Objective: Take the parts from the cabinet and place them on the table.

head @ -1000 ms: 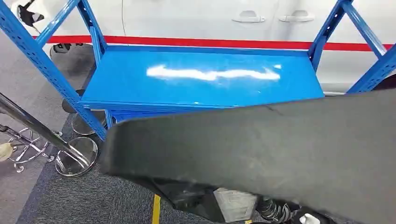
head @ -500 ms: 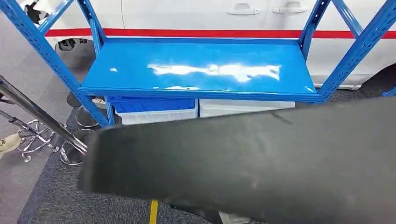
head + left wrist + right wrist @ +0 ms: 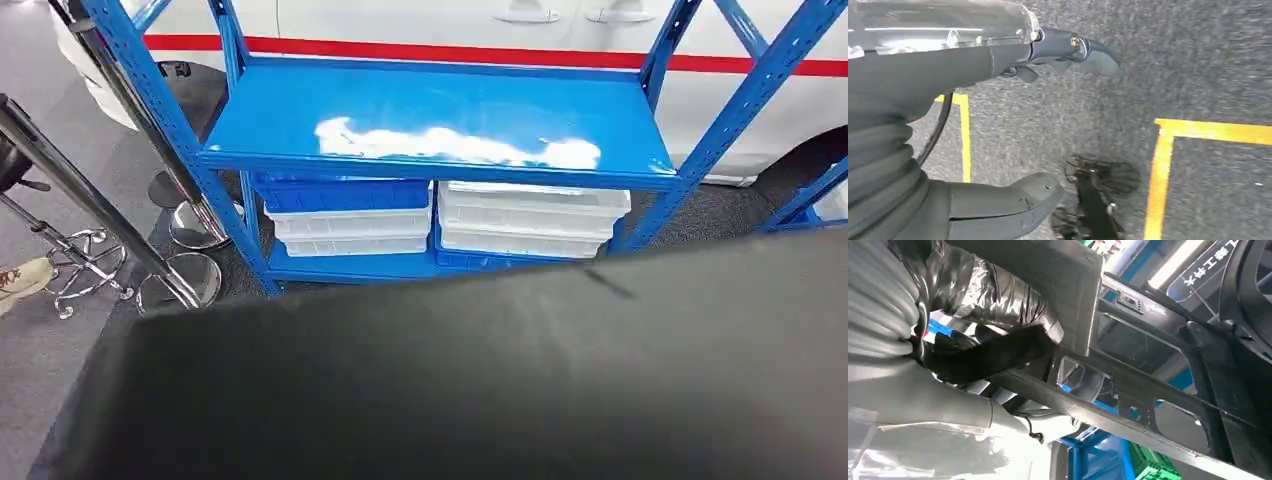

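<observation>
Presently a large flat black part [image 3: 480, 380] spans the lower half of the head view, held close in front of the robot and tilted, its upper edge rising toward the right. In the right wrist view the same part [image 3: 1148, 400] appears from its underside as a dark ribbed moulding with cut-outs. The right hand [image 3: 993, 352] is under it, dark fingers [image 3: 998, 355] wrapped around a bar of the moulding beside a foil-taped section, grasping the part. The left hand [image 3: 1048, 115] hangs low over grey carpet [image 3: 1198, 65] marked with yellow lines [image 3: 1160, 165]; its thumb and fingers [image 3: 1083, 47] stand apart with nothing between them, released. Beyond the part stands a blue rack [image 3: 440, 115], its upper shelf bare and glossy. On the lower shelf sit stacked bins: a blue bin [image 3: 345, 195] over white ones at left, white bins [image 3: 530, 220] at right. Behind the rack is a white vehicle with a red stripe [image 3: 450, 52]. Chrome stool bases [image 3: 180, 285] stand left of the rack.
</observation>
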